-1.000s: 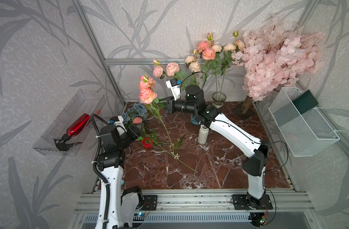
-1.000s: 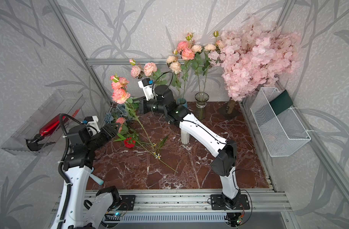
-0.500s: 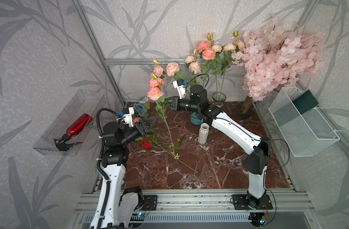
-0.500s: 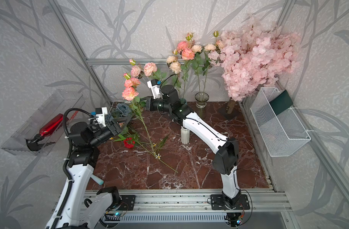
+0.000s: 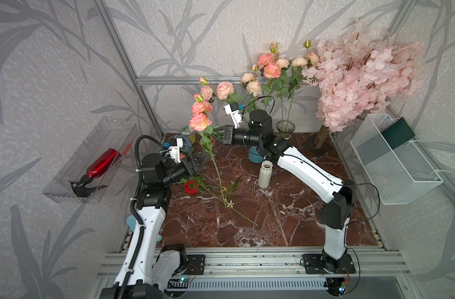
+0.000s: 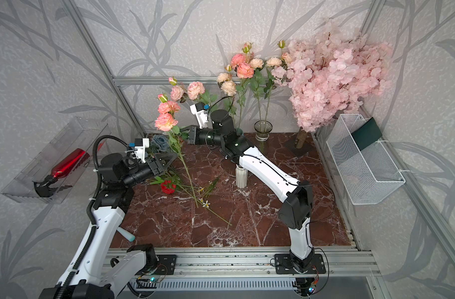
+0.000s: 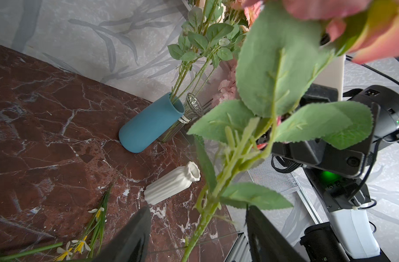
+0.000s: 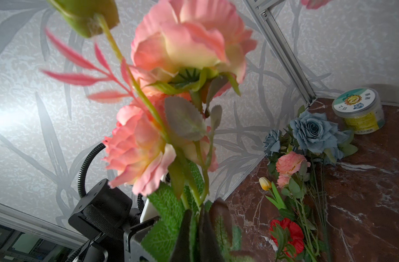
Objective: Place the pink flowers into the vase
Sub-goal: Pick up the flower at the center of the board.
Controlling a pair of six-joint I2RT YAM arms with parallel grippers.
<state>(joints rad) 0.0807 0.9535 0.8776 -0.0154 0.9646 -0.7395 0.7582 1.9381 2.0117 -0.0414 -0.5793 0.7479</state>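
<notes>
The pink flowers stand nearly upright above the table's back left, with the thin green stem slanting down to the marble. My right gripper is shut on the stem just under the blooms. My left gripper is open, and the stem passes between its fingers without touching them. Three vases stand behind: a blue vase and a glass vase, both holding pink flowers, and an empty white ribbed vase.
Dusty blue flowers, a red carnation, a small pink bloom, a yellow tulip and thin white-yellow flowers lie at the left. A jar, blossom tree, wire basket and clear bin border the table.
My right gripper carried the pink flowers up and to the right. My left arm rose from the flower pile, swung toward the stem and opened slightly wider around it.
</notes>
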